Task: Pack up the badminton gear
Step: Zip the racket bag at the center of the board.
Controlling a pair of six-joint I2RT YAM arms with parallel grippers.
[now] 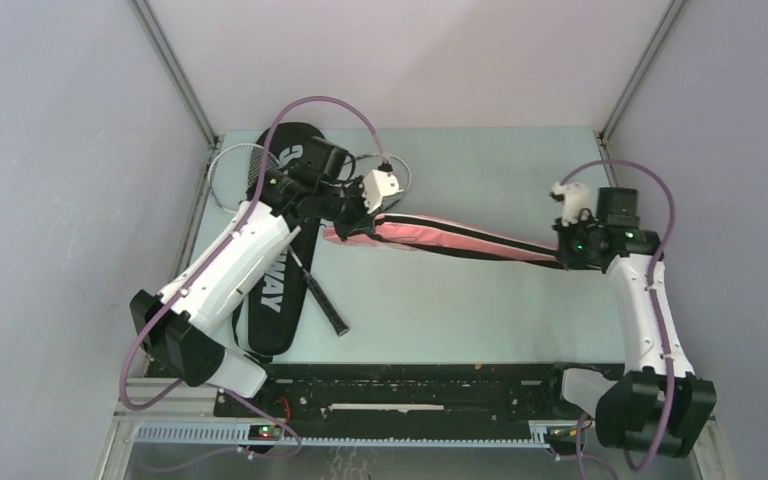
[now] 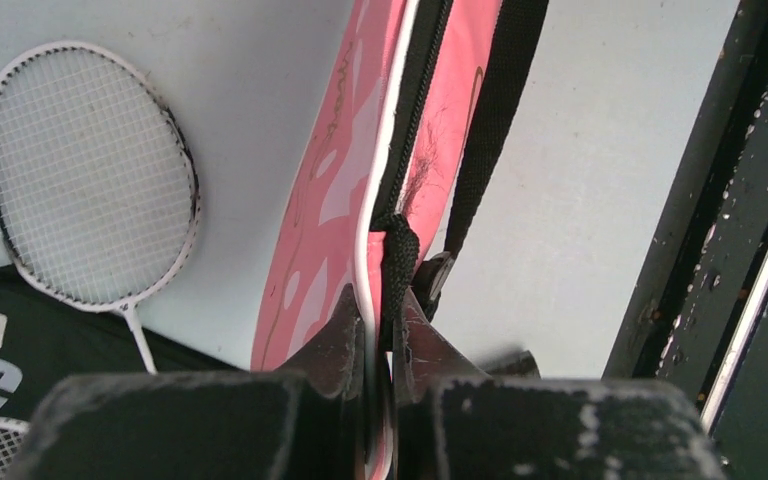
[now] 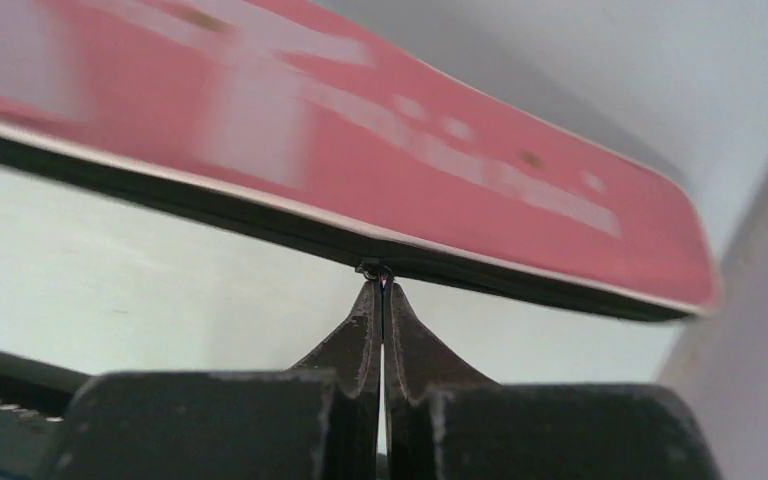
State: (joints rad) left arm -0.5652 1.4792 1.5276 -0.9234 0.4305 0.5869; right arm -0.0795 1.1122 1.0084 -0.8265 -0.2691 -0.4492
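Left gripper (image 1: 368,208): jaws nearly together, clamped on the left end of the pink cover (image 1: 440,240). On the left wrist view the fingers (image 2: 335,345) pinch the cover's white-piped edge where the strap (image 2: 490,130) loops in a black knot.

Right gripper (image 1: 564,256): fully closed. On the right wrist view its tips (image 3: 381,290) nip a small metal tab (image 3: 373,268) on the cover's black zip edge. I take the tab to be the zip pull, though it is too small to be sure.

Pink cover: stretched edge-up between the two grippers across the middle of the table (image 1: 480,320). It sags slightly toward the right. I cannot tell if any part touches the tabletop.

Black cover (image 1: 270,300): flat on the table at left, partly under the left arm, white lettering up.

White racket (image 1: 228,168): its head lies to the right of the black cover's top.

Second racket (image 1: 322,298): dark shaft and black grip slant off the black cover's right edge onto the table. Its head lies at the far left, partly over the black cover's top.
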